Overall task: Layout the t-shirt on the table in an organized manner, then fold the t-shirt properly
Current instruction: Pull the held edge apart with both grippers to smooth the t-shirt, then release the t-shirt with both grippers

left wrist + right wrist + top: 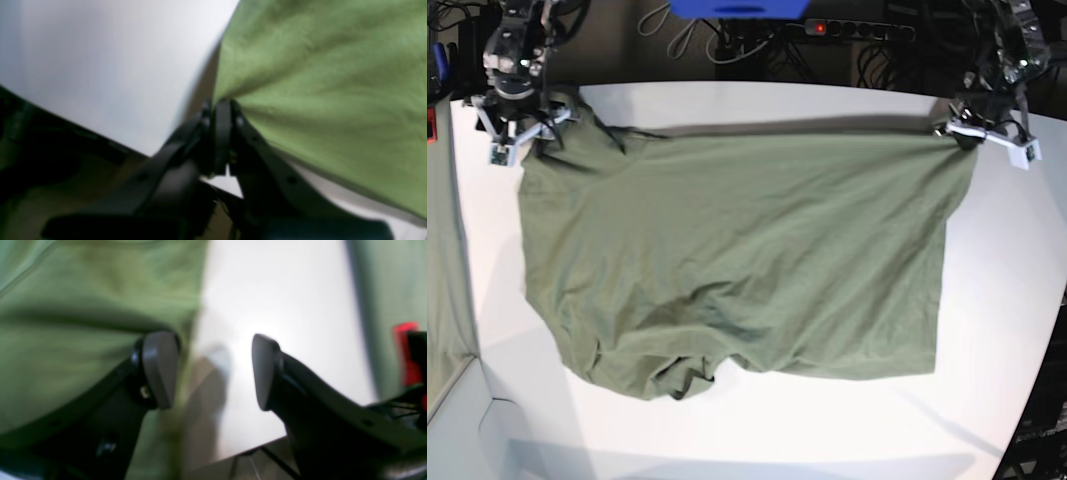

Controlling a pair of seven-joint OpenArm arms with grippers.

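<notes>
Now, from my seat, the table (747, 440) stretches white beside both arms, and the t-shirt (737, 260) lies spread across it between them, its far edge pulled fairly straight from one gripper to the other. The near edge, well away from both grippers, is bunched and rucked, so I judge the layout only partly done.

My left gripper (220, 110) is clamped tight on a corner of the cloth, the fabric fanning out in taut creases from the closed jaws. My right gripper (213, 370) stands wide apart and holds nothing: one pad sits over the green cloth, the other over bare table, with the shirt's edge running between them.

What worries me is the imbalance. With one corner pinched and the other free, any pull by the left arm would drag the shirt sideways and skew that straight far edge. If I close the right jaws from here, they may catch only a thin fringe and slip off.
</notes>
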